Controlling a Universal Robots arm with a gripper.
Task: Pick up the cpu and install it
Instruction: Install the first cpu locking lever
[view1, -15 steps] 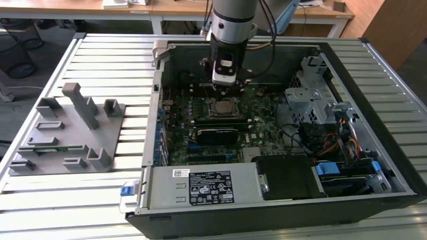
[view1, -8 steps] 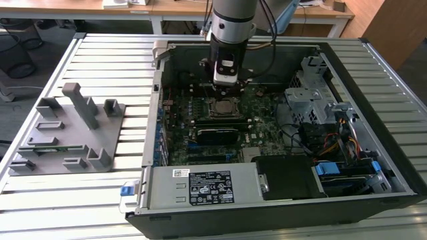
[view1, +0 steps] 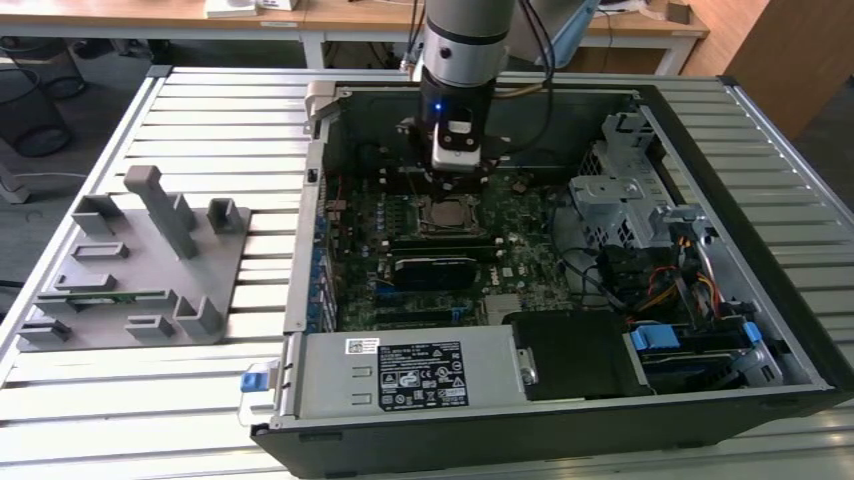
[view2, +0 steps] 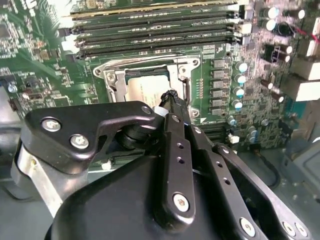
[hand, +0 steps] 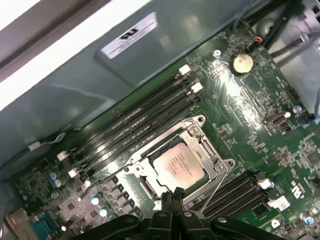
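The cpu (view1: 445, 213) lies flat in the motherboard socket inside the open computer case, silver top up. In both wrist views the cpu (view2: 144, 93) (hand: 178, 168) sits square inside the socket's metal frame (hand: 200, 131). My gripper (view1: 458, 172) hangs just above the socket, slightly towards the case's back wall. Its fingertips (hand: 173, 194) are pressed together with nothing between them, and they are apart from the chip. In the second wrist view the gripper (view2: 170, 96) covers one edge of the cpu.
A black card sits in a slot on the board in front of the socket. Memory slots (hand: 145, 120) run along the socket. A drive cage (view1: 627, 200) and cables fill the exterior view's right. A grey fixture (view1: 134, 270) stands outside the case on the left.
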